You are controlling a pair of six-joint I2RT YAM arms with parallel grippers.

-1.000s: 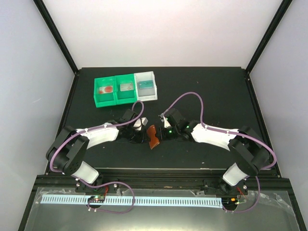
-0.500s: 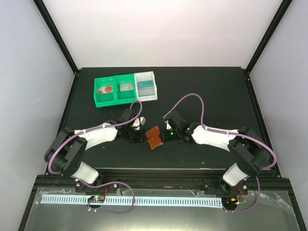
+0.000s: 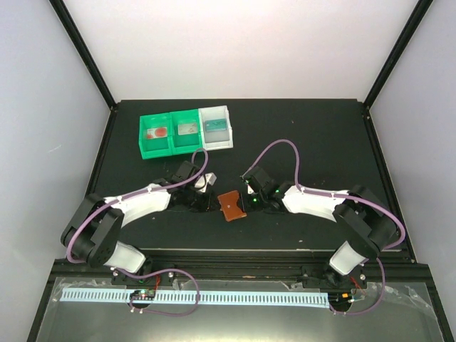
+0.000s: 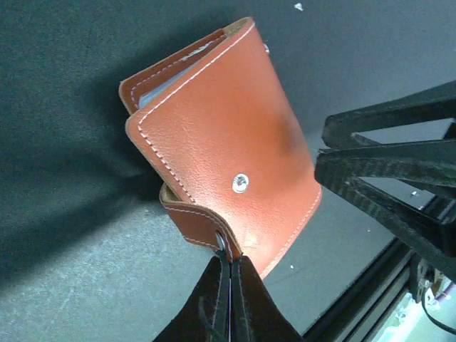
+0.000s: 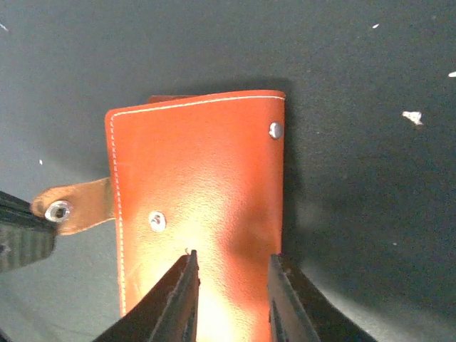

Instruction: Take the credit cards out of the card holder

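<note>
On the left of the bench (image 3: 313,142), the left tool (image 4: 228,267) is closed tight, its two fingers pinching the end of the little tab (image 4: 189,214) that sticks out from the side of the card holder (image 4: 228,142). That pinch pins the holder from the left arm's side. The tab's snap is undone, and the matching stud (image 5: 157,221) sits bare on the brown cover.

Between the two tools the card holder lies flat on the bench, folded shut with its cover up. No credit cards are out on the bench. A pale grey-blue sliver (image 4: 160,89) shows at the holder's far mouth; it may be a card edge or only the pocket face, since the left wrist view is too oblique to say.

Over on the right, the right tool (image 5: 231,258) has its fingers parted a little and grips nothing. Both fingers sit above the near end of the cover, which is wider than the gap between them.

The holder's long axis runs straight away from the right tool, along its line of reach, with the tab out sideways towards the left tool. The right arm therefore looks better placed to lift the cover, but it would need an edge to catch, not the flat face.
</note>
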